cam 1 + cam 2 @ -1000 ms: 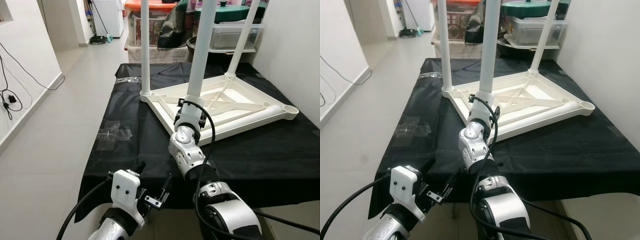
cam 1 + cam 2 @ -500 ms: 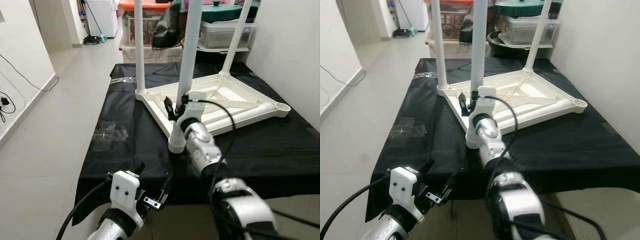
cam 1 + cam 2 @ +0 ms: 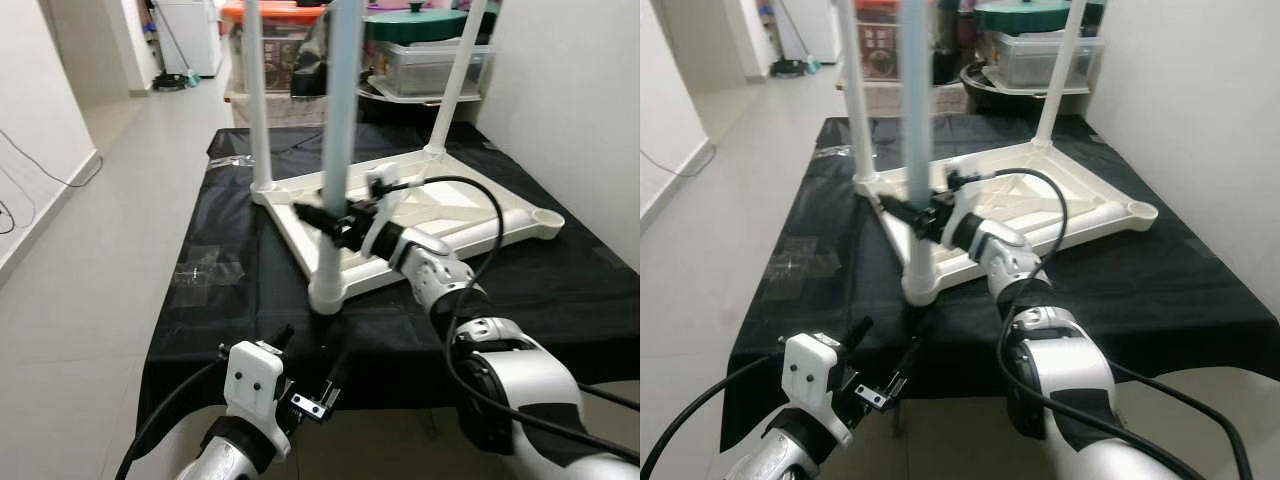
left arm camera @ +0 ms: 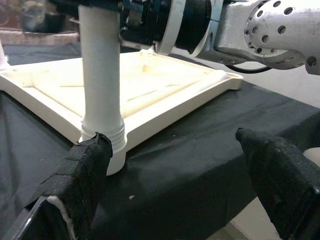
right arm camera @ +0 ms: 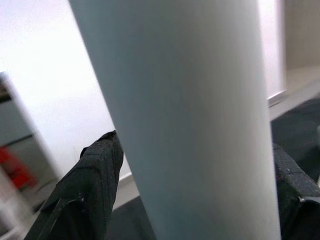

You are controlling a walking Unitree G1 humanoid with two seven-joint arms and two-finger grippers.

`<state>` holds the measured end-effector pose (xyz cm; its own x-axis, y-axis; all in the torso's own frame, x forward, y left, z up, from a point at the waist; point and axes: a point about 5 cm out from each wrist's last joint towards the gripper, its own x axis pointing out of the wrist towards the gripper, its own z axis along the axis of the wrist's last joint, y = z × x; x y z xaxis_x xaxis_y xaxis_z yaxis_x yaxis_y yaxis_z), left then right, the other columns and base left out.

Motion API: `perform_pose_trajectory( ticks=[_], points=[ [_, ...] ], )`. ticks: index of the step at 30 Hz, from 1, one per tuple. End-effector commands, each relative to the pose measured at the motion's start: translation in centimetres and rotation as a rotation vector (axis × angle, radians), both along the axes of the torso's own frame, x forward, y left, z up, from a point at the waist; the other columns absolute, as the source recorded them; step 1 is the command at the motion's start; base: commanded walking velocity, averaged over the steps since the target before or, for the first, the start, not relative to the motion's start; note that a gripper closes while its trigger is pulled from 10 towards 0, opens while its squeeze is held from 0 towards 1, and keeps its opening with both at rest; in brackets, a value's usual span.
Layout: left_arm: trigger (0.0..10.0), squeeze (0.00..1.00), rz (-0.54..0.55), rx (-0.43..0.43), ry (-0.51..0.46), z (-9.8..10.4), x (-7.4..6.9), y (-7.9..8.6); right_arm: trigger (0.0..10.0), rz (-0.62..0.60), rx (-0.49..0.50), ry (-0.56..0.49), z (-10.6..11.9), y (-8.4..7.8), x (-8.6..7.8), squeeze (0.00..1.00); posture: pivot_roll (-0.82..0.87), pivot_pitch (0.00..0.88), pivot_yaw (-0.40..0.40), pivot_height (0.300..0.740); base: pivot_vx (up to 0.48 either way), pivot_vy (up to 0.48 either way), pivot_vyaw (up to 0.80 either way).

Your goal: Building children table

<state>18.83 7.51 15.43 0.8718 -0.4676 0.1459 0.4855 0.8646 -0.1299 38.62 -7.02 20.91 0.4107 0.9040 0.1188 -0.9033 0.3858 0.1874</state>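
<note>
A white children's table [image 3: 455,203] lies upside down on a black cloth. Three white legs stand up from its corners, and the right corner socket [image 3: 549,216] is bare. My right gripper [image 3: 326,214] reaches in from the right and is open around the near leg [image 3: 338,120], a short way above its base. In the right wrist view that leg [image 5: 190,120] sits between the black fingers [image 5: 92,187]. My left gripper [image 3: 308,352] is held open above the front edge; in its wrist view the leg base [image 4: 102,135] lies ahead of it.
The black cloth [image 3: 230,310] covers a low work table with a patch of clear tape [image 3: 205,272] at its left. Storage boxes [image 3: 430,60] are stacked behind. A white wall runs close along the right, and tiled floor [image 3: 90,250] opens to the left.
My right arm has swung from in front of the near leg round to its right side, with the gripper staying at the leg. The left gripper has stayed put. The camera view shifted.
</note>
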Motion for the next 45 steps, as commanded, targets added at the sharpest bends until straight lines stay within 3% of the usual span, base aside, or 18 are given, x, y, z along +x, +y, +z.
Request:
perform_pose_trajectory(
  ticks=[1, 8, 9, 10, 17, 18, 20, 25, 26, 28, 32, 34, 37, 39, 41, 42, 44, 45],
  points=[
    [10.0, 0.0, -0.016, -0.019, 0.005, 0.3, -0.3, -0.1, 10.0, 0.117, -0.036, 0.006, 0.0, 1.5, -0.5, 0.0, 0.07, 0.0, -0.04, 0.74, 0.0, 0.0, 0.0],
    [10.0, 0.0, -0.054, -0.056, -0.007, 1.0, -0.5, -0.5, 10.0, 0.208, -0.029, 0.001, 0.5, 2.0, -0.8, 0.0, 0.07, 0.0, -0.042, 0.74, 0.0, 0.0, 0.0],
    [10.0, 0.0, -0.058, -0.058, -0.012, 1.1, -0.6, -0.7, 9.2, 0.228, -0.032, -0.006, 0.5, 2.2, -0.9, 0.0, 0.07, 0.0, -0.042, 0.74, 0.0, 0.0, 0.0],
    [10.0, 0.0, -0.058, -0.057, -0.016, 1.2, -0.6, -0.7, 0.0, 0.22, -0.029, 0.0, 0.6, 2.3, -0.9, 0.0, 0.07, 0.0, -0.042, 0.74, 0.0, 0.0, 0.0],
    [10.0, 0.0, -0.024, -0.048, -0.039, 1.5, -0.2, -0.4, 0.0, 0.103, -0.037, -0.003, 0.2, 1.8, -0.4, 0.0, 0.06, 0.0, -0.04, 0.74, 0.0, 0.0, 0.0],
    [10.0, 0.0, 0.061, -0.031, -0.072, 2.0, 0.4, 0.5, 0.0, -0.128, -0.089, -0.01, -0.6, 0.7, 0.5, 0.0, 0.05, 0.0, -0.036, 0.74, 0.0, 0.0, 0.0],
    [10.0, 0.0, 0.09, -0.027, -0.082, 2.1, 0.6, 0.8, 0.0, -0.213, -0.105, -0.004, -0.9, 0.2, 0.8, 0.0, 0.05, 0.0, -0.036, 0.74, 0.0, 0.0, 0.0],
    [10.0, 0.0, 0.238, 0.012, -0.102, 2.5, 1.0, 2.5, 0.0, -0.688, -0.205, 0.045, -2.8, -3.1, 1.9, 0.0, 0.05, 0.0, -0.034, 0.74, 0.0, 0.0, 0.0],
    [10.0, 0.0, 0.238, 0.012, -0.102, 2.5, 1.0, 2.5, 0.0, -0.688, -0.205, 0.045, -2.8, -3.1, 1.9, 0.0, 0.05, 0.0, -0.034, 0.74, 0.0, 0.0, 0.0],
    [10.0, 0.0, 0.298, 0.023, -0.092, 2.4, 1.0, 3.3, 0.0, -0.974, -0.256, 0.098, -3.8, -5.3, 2.1, 0.0, 0.04, 0.0, -0.027, 0.74, 0.0, 0.0, 0.0],
    [10.0, 0.0, 0.318, 0.032, -0.092, 2.3, 1.1, 3.5, 0.0, -1.087, -0.275, 0.117, -4.2, -6.3, 2.0, 0.0, 0.04, 0.0, -0.027, 0.74, 0.0, 0.0, 0.0],
    [10.0, 0.0, 0.361, 0.047, -0.08, 2.0, 1.2, 4.0, 0.0, -1.384, -0.217, 0.207, -5.1, -7.9, 1.3, 0.0, 0.04, 0.0, -0.019, 0.74, 0.0, 0.0, 0.0],
    [10.0, 0.0, 0.373, 0.052, -0.073, 1.8, 1.4, 4.1, 0.0, -1.508, -0.163, 0.262, -5.6, -7.5, 0.7, 0.0, 0.04, 0.0, -0.019, 0.74, 0.0, 0.0, 0.0],
    [10.0, 0.0, 0.366, 0.041, -0.066, 1.8, 1.4, 4.0, 0.0, -1.511, -0.131, 0.287, -5.4, -5.6, 0.6, 0.0, 0.04, 0.0, -0.019, 0.74, 0.0, 0.0, 0.0],
    [10.0, 0.0, 0.366, 0.041, -0.066, 1.8, 1.4, 4.0, 0.0, -1.511, -0.131, 0.287, -5.4, -5.6, 0.6, 0.0, 0.04, 0.0, -0.019, 0.74, 0.0, 0.0, 0.0],
    [10.0, 0.0, 0.356, 0.044, -0.073, 1.9, 1.5, 3.6, 6.2, -1.45, -0.104, 0.232, -4.4, -3.7, 0.7, 0.0, 0.0, 0.001, -0.038, 0.74, 0.0, 0.0, 0.0],
    [10.0, 0.0, 0.348, 0.047, -0.079, 2.1, 1.6, 3.3, 6.2, -1.408, -0.088, 0.186, -3.7, -2.9, 0.9, 0.0, 0.0, 0.001, -0.038, 0.74, 0.0, 0.0, 0.0],
    [10.0, 0.0, 0.343, 0.043, -0.076, 2.0, 1.5, 3.2, 10.0, -1.368, -0.072, 0.148, -3.3, -2.6, 0.9, 0.0, -0.01, 0.003, -0.033, 0.74, 0.0, 0.0, 0.0]
  ],
)
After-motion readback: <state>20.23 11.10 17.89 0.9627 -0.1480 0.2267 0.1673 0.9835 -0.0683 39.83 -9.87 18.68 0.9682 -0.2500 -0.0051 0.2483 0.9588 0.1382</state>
